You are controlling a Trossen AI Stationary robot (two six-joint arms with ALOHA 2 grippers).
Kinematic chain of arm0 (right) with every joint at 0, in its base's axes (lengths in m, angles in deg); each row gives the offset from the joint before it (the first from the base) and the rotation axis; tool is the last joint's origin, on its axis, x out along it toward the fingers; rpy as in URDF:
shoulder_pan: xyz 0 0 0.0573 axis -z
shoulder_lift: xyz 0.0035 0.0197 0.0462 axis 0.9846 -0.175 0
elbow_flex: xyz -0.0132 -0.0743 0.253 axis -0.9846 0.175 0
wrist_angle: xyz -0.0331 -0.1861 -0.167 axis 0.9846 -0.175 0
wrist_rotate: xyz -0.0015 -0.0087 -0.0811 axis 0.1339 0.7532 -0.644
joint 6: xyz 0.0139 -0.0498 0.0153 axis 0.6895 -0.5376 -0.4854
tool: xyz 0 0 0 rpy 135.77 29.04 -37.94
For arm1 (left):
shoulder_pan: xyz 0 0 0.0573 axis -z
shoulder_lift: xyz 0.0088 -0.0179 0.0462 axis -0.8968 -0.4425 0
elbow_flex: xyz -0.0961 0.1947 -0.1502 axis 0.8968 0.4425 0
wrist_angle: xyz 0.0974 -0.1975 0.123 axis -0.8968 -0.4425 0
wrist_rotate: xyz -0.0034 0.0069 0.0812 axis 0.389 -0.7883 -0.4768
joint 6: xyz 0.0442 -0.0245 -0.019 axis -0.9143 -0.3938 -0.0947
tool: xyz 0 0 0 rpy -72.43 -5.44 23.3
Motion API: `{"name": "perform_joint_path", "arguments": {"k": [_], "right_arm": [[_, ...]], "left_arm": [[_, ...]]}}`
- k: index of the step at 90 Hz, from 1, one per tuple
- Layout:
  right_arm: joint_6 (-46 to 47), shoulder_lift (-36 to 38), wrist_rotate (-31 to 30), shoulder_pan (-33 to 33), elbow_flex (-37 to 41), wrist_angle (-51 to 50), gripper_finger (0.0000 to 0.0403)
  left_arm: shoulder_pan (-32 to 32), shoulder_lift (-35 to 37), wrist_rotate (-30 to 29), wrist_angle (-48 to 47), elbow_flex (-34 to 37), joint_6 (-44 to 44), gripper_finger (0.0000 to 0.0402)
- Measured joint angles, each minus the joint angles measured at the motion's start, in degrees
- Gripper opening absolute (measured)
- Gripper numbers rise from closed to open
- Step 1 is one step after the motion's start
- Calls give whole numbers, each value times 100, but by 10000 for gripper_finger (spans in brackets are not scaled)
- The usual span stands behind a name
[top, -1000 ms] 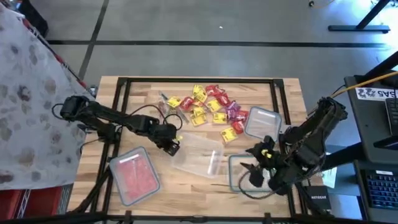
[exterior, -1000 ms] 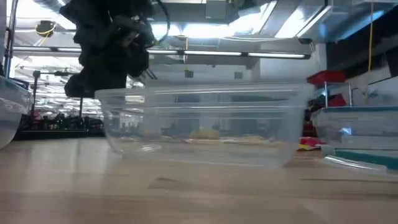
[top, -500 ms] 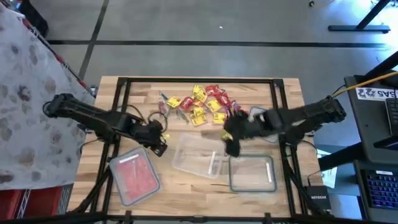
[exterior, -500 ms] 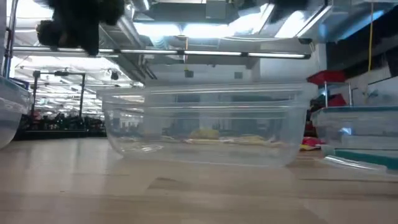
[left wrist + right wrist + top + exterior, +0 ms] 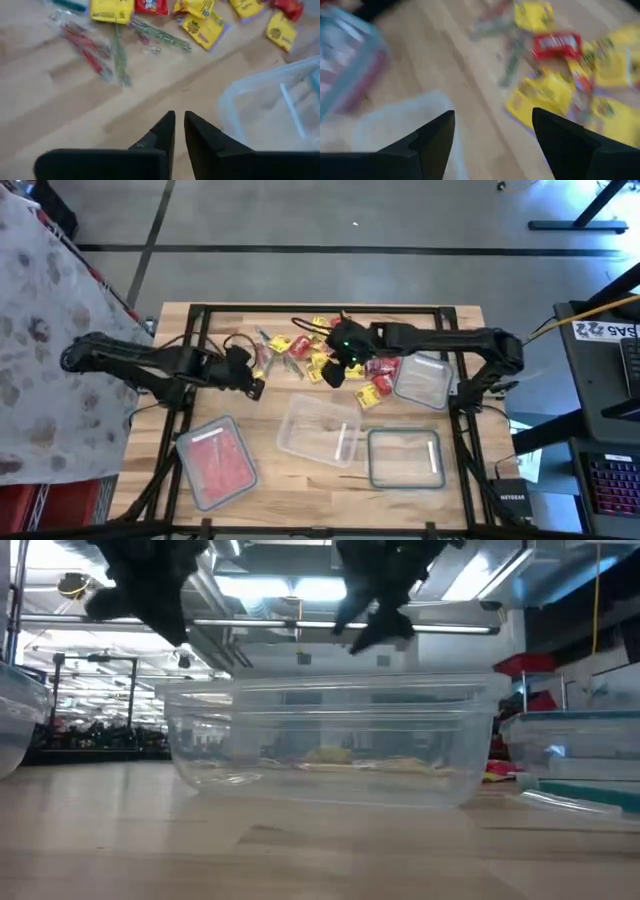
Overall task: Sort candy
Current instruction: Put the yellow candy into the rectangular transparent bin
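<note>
1. In the low view the middle container (image 5: 330, 740) filled the foreground, and the candy (image 5: 345, 755) showed only as blurred yellow shapes through its clear walls, with a red scrap at its right corner.
2. Both grippers were cut off by the top edge of that view, so only dark outlines hung above the container.
3. In the high view the middle container (image 5: 318, 428) stood empty; a container (image 5: 215, 463) holding red pieces lay to its left and an empty one (image 5: 405, 458) stood close to its right side.
4. A fourth container (image 5: 422, 378) sat beyond the middle one, to the right, just beside the candy.
5. The candy (image 5: 325, 350) lay on the table (image 5: 460, 325) beyond the middle container, a loose heap whose long axis ran left to right; single pieces pointed every way.
6. Thin stick-like pieces at the heap's left end were too small to make out in the high view; the left wrist view showed them as red and green sticks (image 5: 95, 52).
7. The left gripper (image 5: 255, 385) hovered just left of the heap, beyond the middle container's left corner, fingers (image 5: 162, 132) almost pressed together with a narrow slit between them, pinching nothing.
8. The right gripper (image 5: 335, 370) hung over the heap, fingers (image 5: 432, 137) spread wide; motion blur hid the wrappers' print.
</note>
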Motion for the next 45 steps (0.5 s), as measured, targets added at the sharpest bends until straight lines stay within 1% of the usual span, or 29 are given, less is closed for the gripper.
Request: {"name": "perform_joint_path", "arguments": {"k": [10, 23, 33, 45], "right_arm": [[334, 4, -17, 151, 0, -748, 252], [885, -8, -78, 316, 0, -1749, 252], [993, -142, -65, 341, 11, -2152, 252], [1026, -371, 454, 344, 186, -2186, 252]], "left_arm": [[-590, -2, 458, 623, 122, -942, 53], [-1427, -71, 1455, 1679, 374, -2023, 80], [-1966, -256, 2022, 1952, 387, -2655, 95], [-2462, -449, 2717, 1920, 389, -3025, 105]]}}
